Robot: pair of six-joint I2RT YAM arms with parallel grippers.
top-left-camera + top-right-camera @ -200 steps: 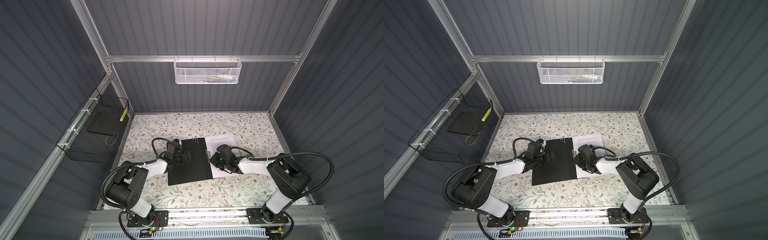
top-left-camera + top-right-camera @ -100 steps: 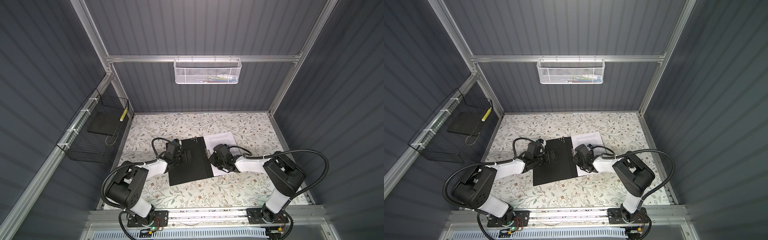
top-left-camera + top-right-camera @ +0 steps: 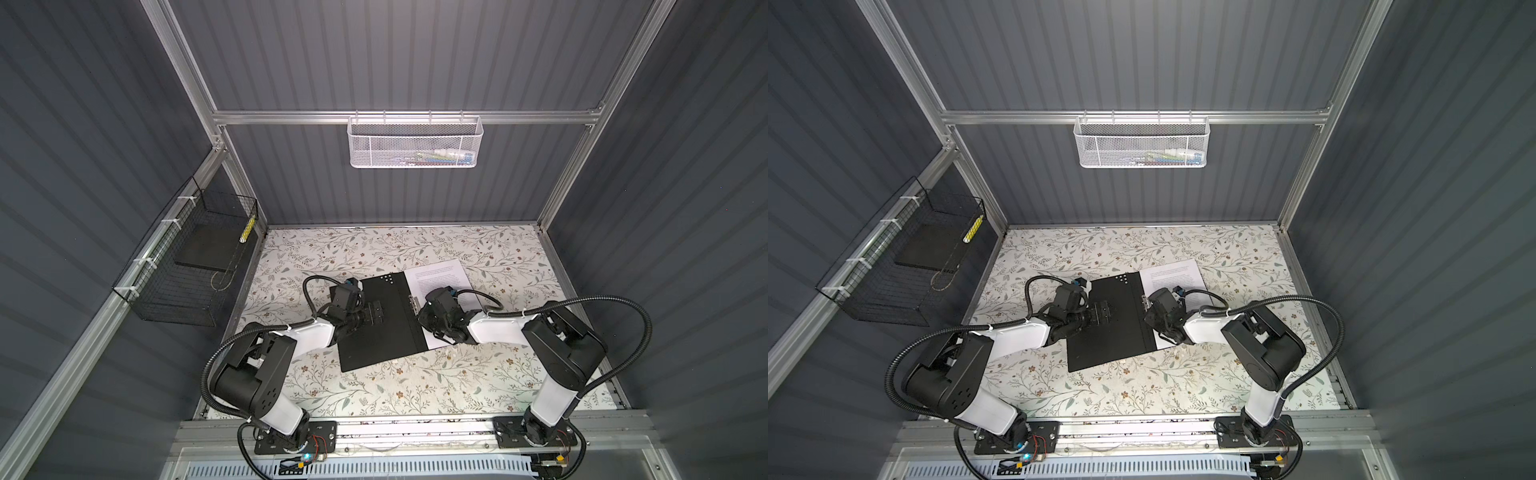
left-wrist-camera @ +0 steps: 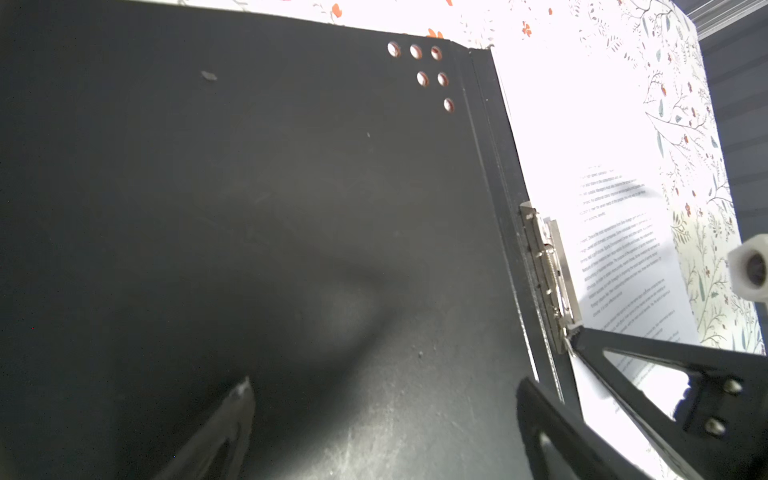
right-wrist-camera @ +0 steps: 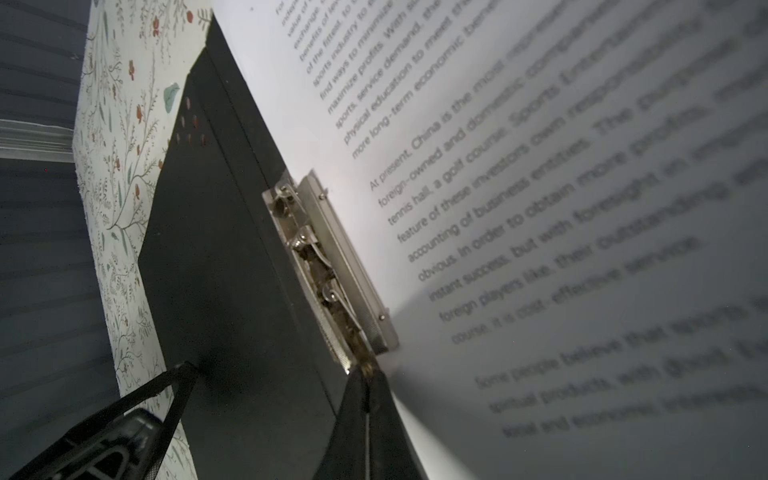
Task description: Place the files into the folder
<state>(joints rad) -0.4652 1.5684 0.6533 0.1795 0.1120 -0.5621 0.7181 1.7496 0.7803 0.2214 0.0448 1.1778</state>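
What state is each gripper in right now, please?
Left gripper: open, empty, over the open folder.
Right gripper: shut, tips against the folder's metal clip.

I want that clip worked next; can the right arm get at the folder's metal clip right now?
Probably yes: the right gripper, shut, sits at one end of the metal clip with nothing between them. The left gripper, open, is over the folder's bare cover, away from it.
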